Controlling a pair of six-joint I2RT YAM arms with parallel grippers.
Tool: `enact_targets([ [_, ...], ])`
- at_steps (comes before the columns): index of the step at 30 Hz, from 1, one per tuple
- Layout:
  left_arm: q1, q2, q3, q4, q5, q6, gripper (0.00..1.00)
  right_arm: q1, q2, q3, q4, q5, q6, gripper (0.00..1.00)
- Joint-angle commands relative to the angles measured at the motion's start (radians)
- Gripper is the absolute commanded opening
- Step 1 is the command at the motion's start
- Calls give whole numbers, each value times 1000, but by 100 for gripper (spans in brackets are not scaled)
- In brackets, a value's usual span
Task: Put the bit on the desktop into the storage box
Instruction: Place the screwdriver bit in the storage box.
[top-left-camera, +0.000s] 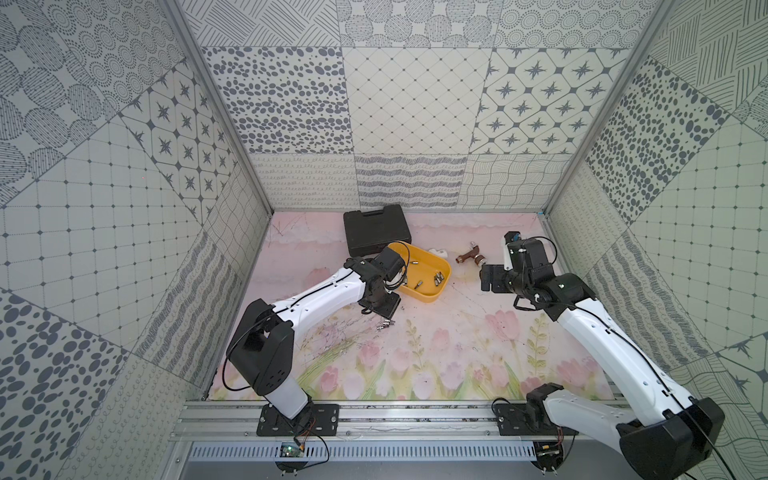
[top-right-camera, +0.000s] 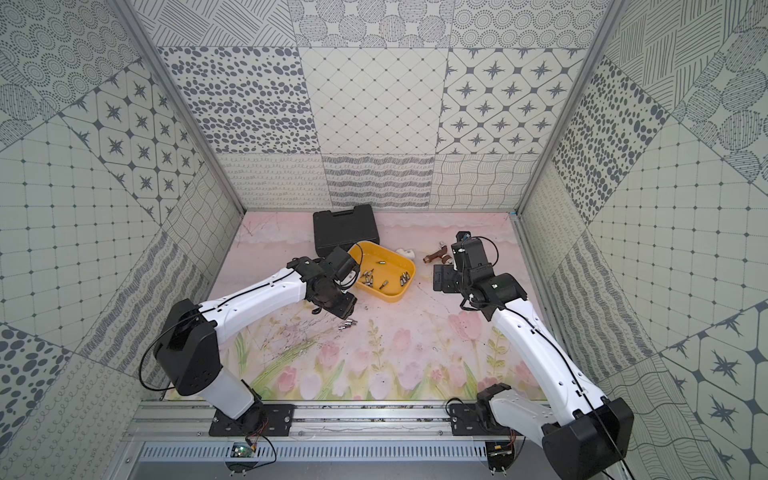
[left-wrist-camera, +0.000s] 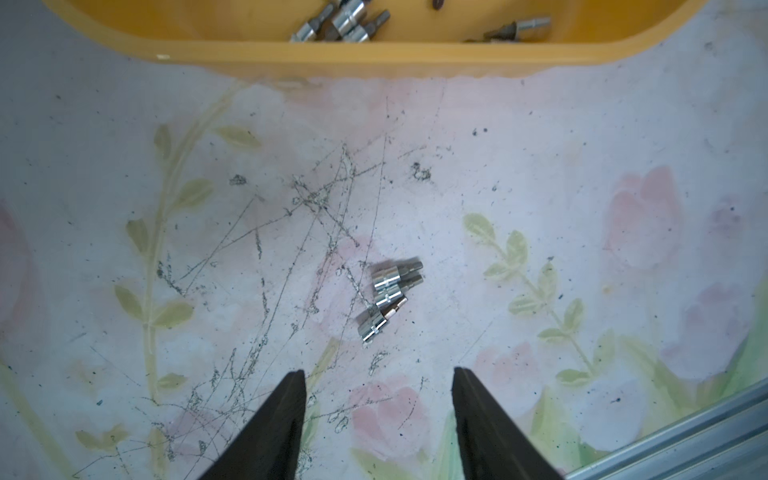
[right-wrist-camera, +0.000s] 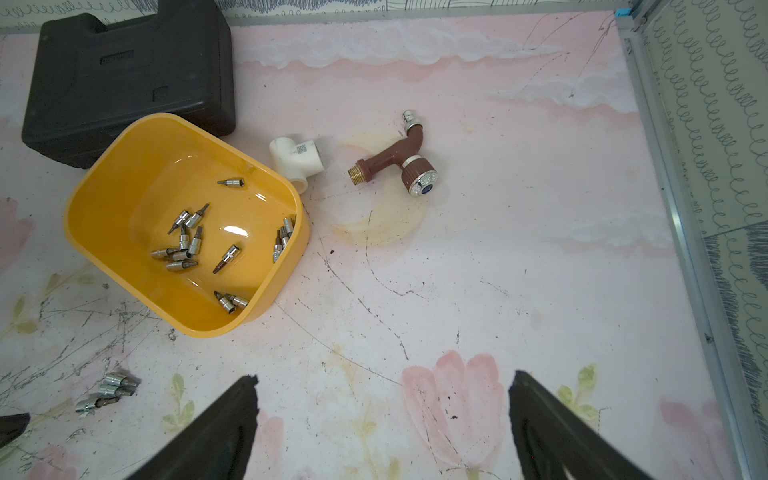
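Three loose bits (left-wrist-camera: 388, 299) lie on the worktop (left-wrist-camera: 540, 166), outside the storage box (left-wrist-camera: 374, 58), and both pairs of fingers are spread and empty.

We see the left fingers (left-wrist-camera: 274, 424) parted with nothing between them, above the scratched, flowered worktop. The three silver bits lie touching one another just ahead of their tips, between them and the box's near wall. In both top views the yellow storage box (top-left-camera: 428, 297) sits toward the middle of the far edge, and many more bits (right-wrist-camera: 187, 245) are scattered inside it. A black tool case (right-wrist-camera: 124, 75) lies just beside it, nearer the far edge. A white pipe tee (right-wrist-camera: 297, 160) lies by the box's far right corner, and a brown tap (right-wrist-camera: 399, 160) lies further toward the right edge. The right fingers (right-wrist-camera: 216, 432) are released wide over bare worktop on the right side, well apart from the loose bits.
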Motion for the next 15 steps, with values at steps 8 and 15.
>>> enact_targets([
  [8, 3, 74, -37, 22, 62, 16, 60, -2, -13, -1, 17, 2, 4, 97],
  [15, 3, 123, -43, 21, 86, 35, 56, -3, -5, -3, 17, 1, 6, 96],
])
